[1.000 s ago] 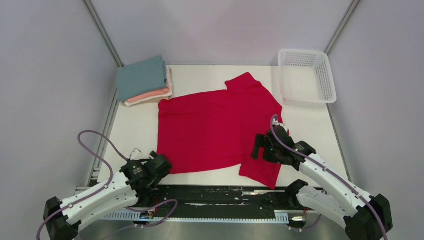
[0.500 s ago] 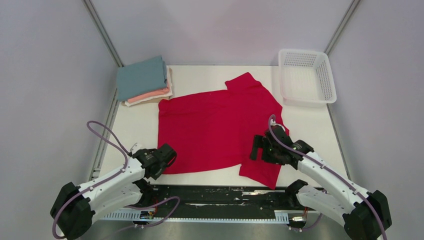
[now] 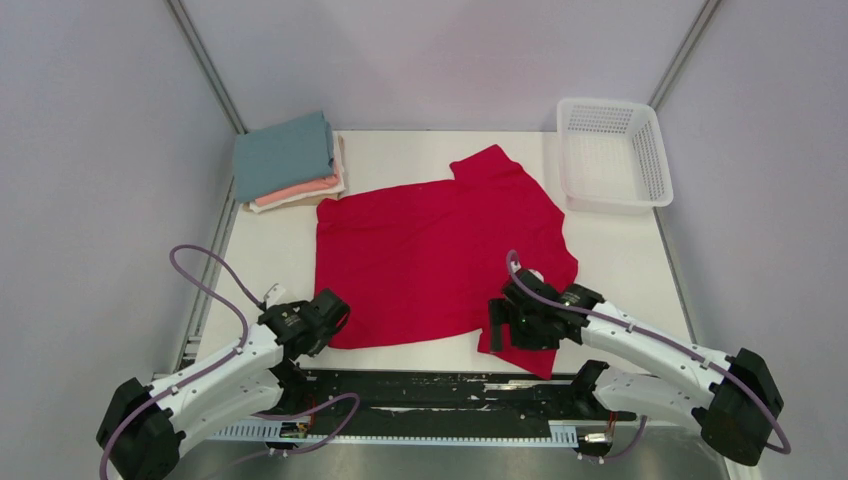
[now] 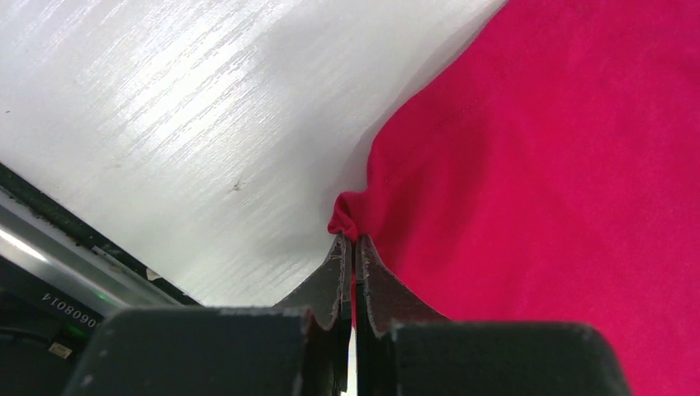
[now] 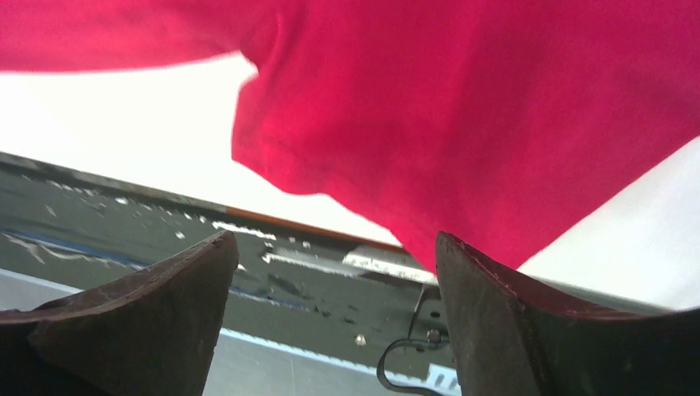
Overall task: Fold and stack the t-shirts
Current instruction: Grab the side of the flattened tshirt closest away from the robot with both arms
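My L gripper (image 4: 350, 241) is clamped on the red t-shirt (image 3: 430, 260) at its near-left hem corner. R gripper (image 5: 336, 241) is spread wide, empty, over the near sleeve. Shirt runs L-R, hem to my left.

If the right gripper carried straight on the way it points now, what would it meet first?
Probably the near sleeve of the red t-shirt, just ahead of the open right gripper, though depth is unclear.

Overhead wide; wrists close, sharing red shirt (image 3: 430, 260).
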`<state>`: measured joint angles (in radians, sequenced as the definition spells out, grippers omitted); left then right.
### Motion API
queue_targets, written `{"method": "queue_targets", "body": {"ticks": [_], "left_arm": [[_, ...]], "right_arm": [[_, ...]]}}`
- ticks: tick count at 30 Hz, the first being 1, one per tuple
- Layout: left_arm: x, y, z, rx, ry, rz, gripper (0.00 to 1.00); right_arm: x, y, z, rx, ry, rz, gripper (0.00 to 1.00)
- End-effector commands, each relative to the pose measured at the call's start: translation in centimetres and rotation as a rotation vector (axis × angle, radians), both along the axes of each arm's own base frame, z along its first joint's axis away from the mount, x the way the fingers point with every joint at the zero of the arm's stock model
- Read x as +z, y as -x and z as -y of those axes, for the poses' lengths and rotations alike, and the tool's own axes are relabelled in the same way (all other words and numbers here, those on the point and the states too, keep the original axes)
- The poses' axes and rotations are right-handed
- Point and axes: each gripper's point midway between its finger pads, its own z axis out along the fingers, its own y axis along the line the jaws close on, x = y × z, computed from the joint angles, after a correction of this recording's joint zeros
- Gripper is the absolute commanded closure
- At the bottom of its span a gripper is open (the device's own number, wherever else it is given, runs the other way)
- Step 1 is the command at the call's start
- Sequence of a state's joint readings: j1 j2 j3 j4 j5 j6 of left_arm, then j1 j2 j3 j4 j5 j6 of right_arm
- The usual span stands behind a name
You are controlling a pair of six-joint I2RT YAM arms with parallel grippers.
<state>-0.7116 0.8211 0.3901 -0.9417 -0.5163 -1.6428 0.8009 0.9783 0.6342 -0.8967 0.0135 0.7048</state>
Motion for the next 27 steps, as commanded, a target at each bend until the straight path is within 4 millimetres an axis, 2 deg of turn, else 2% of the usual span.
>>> {"method": "queue_targets", "body": {"ticks": [1, 6, 8, 11, 12, 14, 17, 19, 23, 27], "left_arm": [[0.5, -1.4, 0.6, -0.009, 0.038, 0.083, 1.00], [0.7, -1.5, 0.5, -0.019, 0.037, 0.102, 1.00], [0.7, -1.4, 0.3, -0.007, 0.037, 0.104, 1.00], [1.0, -1.5, 0.4, 0.001, 0.052, 0.120, 1.00], [1.0, -1.5, 0.4, 0.003, 0.056, 0.121, 1.00], [1.0, -1.1, 0.1, 0.023, 0.058, 0.114, 1.00], [1.7, -0.2, -0.5, 0.111, 0.079, 0.095, 1.00], [1.8, 0.7, -1.0, 0.139, 0.081, 0.068, 1.00], [1.7, 1.8, -1.2, 0.171, 0.115, 0.043, 1.00], [2.4, 2.8, -1.1, 0.170, 0.138, 0.013, 1.00]], "right_arm": [[-1.5, 2.1, 1.4, -0.091, 0.117, -0.068, 0.14], [-3.4, 1.3, 2.6, -0.174, 0.189, -0.031, 0.18], [-4.1, 0.6, 2.1, -0.169, 0.185, -0.008, 0.19], [-5.5, 0.6, 1.6, -0.153, 0.176, -0.025, 0.25], [-5.9, 0.8, 1.3, -0.142, 0.170, -0.042, 0.29], [-6.2, 1.4, 0.9, -0.114, 0.162, -0.080, 0.47], [-5.1, 1.9, 1.4, -0.108, 0.188, -0.080, 0.89], [-3.8, 2.2, 2.2, -0.118, 0.207, -0.071, 0.99], [-1.3, 4.0, 2.4, -0.085, 0.182, -0.123, 1.00], [-0.4, 7.4, 2.7, 0.018, 0.213, -0.219, 1.00]]}}
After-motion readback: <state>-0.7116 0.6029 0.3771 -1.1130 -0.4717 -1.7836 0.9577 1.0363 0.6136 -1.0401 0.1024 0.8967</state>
